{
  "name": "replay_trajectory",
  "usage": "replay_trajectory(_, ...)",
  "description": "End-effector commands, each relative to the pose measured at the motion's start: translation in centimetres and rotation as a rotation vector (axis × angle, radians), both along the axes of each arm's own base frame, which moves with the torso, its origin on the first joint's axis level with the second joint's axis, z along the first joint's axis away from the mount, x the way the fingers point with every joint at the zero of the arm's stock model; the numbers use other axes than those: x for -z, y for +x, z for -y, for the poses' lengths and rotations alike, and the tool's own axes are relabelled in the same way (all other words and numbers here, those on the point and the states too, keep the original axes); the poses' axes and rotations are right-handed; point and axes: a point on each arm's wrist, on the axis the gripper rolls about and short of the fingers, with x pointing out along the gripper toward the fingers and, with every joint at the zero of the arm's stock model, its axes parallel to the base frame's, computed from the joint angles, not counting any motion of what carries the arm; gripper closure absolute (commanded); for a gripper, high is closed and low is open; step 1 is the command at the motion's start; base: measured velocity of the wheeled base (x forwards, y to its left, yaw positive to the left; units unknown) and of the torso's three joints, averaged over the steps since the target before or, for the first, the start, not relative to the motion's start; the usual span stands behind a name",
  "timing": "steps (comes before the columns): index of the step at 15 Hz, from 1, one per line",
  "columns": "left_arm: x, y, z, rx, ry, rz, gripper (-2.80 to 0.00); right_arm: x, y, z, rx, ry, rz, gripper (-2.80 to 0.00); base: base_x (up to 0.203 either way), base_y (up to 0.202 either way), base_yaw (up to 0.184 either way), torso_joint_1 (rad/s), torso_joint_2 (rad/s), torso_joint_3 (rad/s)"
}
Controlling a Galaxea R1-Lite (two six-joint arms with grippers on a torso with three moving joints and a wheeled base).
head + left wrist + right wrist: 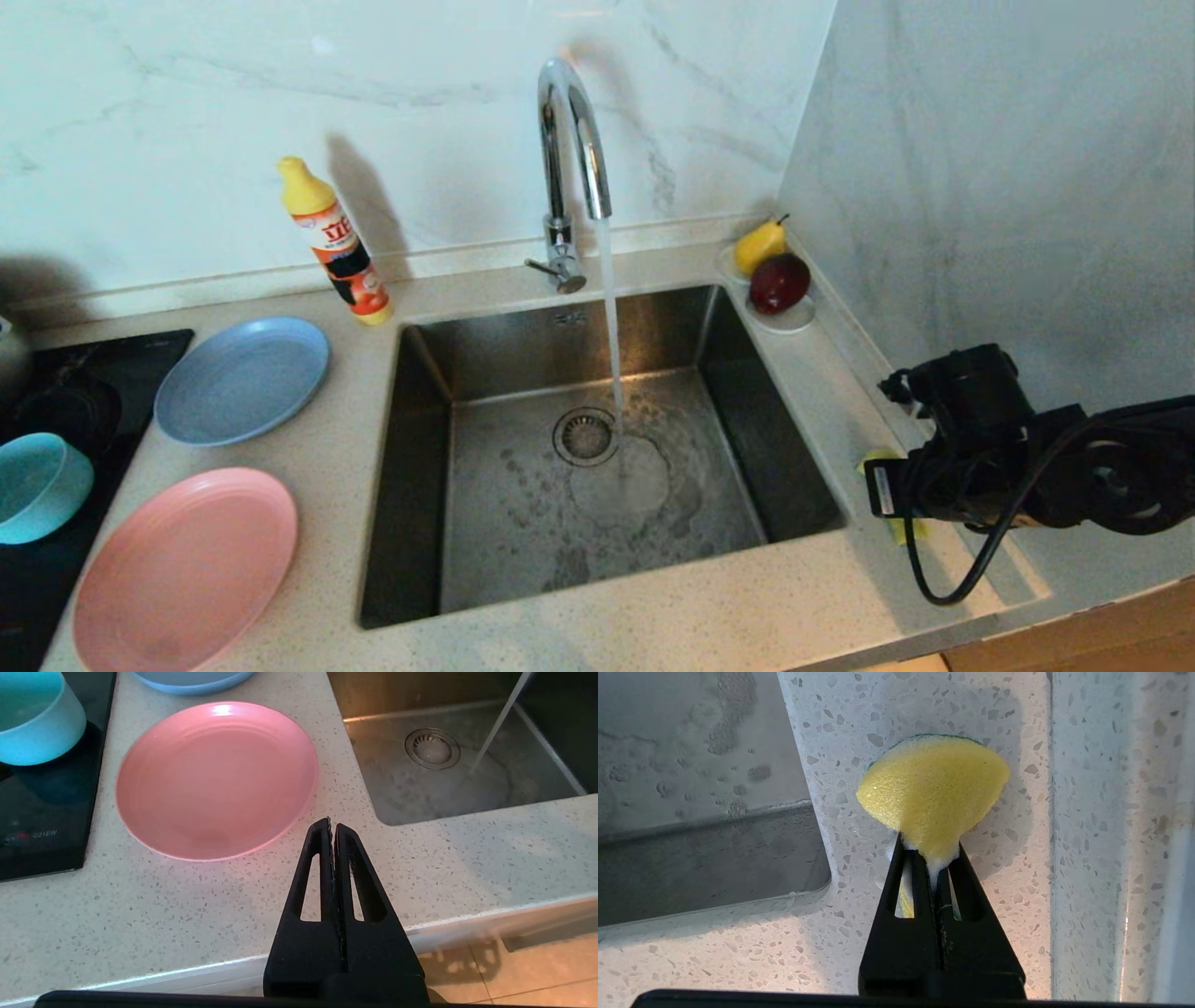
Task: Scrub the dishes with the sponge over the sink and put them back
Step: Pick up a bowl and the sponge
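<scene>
My right gripper (931,851) is shut on the yellow sponge (934,788), which bulges out beyond the fingertips with foam squeezed at the pinch; it rests on the counter right of the sink (597,579). In the head view the sponge (878,459) peeks out from under the right wrist. The pink plate (187,569), the blue plate (243,378) and the teal bowl (37,485) sit left of the sink. My left gripper (331,822) is shut and empty, hovering over the counter's front edge near the pink plate (215,779).
Water runs from the chrome tap (571,121) into the basin by the drain (585,436). A detergent bottle (338,245) stands behind the blue plate. A pear (758,246) and a dark red fruit (780,283) sit on a white saucer (794,322). A black cooktop (56,579) lies at the far left.
</scene>
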Motion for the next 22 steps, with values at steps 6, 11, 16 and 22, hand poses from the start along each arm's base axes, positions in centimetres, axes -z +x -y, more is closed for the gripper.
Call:
replay_trajectory(6,0.0,0.0,0.0,-0.001,0.001,-0.002,0.00,-0.9,0.6,-0.5,-0.005,0.011,0.028,-2.80,0.000,0.000,0.000,0.000,0.00,0.000)
replay_trajectory(11,0.0,0.0,0.0,0.001,0.001,-0.002,0.00,-0.7,0.6,-0.6,-0.005,0.006,0.022,-2.80,0.000,0.000,0.000,0.000,0.00,0.000)
replay_trajectory(16,0.0,0.0,0.0,-0.001,0.001,-0.002,0.00,-1.6,-0.6,-0.2,-0.004,0.000,0.014,-2.80,0.000,0.000,0.000,0.000,0.00,0.000)
replay_trajectory(22,0.0,0.0,0.0,0.000,0.001,-0.002,0.00,-1.2,-1.2,0.0,-0.006,-0.005,-0.003,-2.80,0.000,0.000,0.000,0.000,0.00,0.000)
